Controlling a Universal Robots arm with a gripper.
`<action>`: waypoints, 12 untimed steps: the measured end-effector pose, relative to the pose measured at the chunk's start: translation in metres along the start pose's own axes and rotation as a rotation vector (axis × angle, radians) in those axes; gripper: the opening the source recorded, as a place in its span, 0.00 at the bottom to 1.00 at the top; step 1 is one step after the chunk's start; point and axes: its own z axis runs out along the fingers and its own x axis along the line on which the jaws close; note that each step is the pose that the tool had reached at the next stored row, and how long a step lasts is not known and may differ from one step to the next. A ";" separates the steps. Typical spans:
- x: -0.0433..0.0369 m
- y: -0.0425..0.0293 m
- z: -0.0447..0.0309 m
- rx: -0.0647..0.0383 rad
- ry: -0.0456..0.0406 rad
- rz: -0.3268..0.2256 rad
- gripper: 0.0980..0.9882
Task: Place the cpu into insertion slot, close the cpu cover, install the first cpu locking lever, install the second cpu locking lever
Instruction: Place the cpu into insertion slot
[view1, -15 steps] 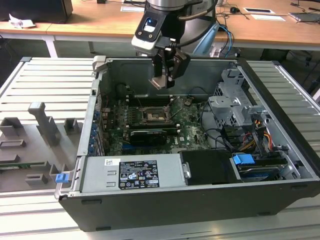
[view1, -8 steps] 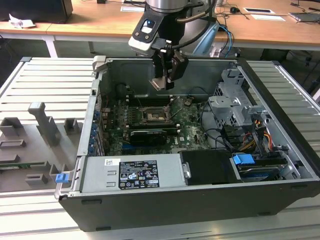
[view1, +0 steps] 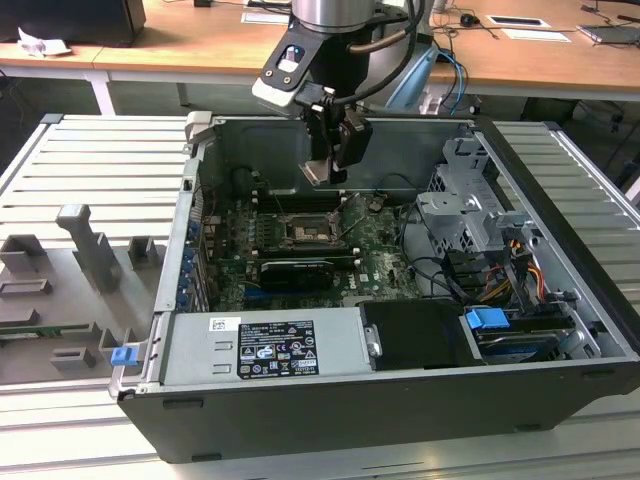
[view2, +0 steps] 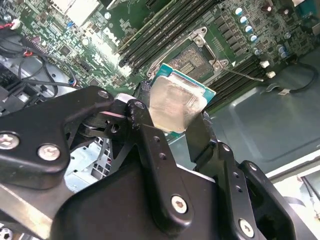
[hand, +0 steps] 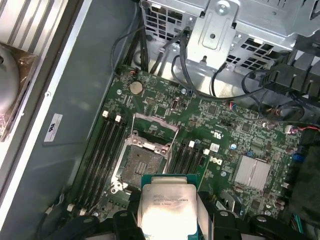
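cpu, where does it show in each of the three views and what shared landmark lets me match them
Exterior view: cpu clamped in the gripper, above the motherboard.
Second wrist view: cpu mid-picture, just in front of the insertion slot.
First wrist view: cpu close to the camera, slot beyond it.
Shared landmark: the insertion slot.

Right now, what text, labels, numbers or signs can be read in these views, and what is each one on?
Nothing can be quoted with confidence.
Power supply label: white print on black, too small.
Case wall sticker: white, print blurred.
cpu, held by the gripper: faint print on its face, blurred.
Board lettering: white maker's mark, left unquoted.
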 end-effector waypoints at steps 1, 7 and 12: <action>0.0000 0.0000 0.0007 0.000 -0.0013 0.009 0.48; -0.0001 -0.0006 0.0078 0.000 -0.0099 0.089 0.48; -0.0002 -0.0010 0.0134 -0.001 -0.0121 0.113 0.48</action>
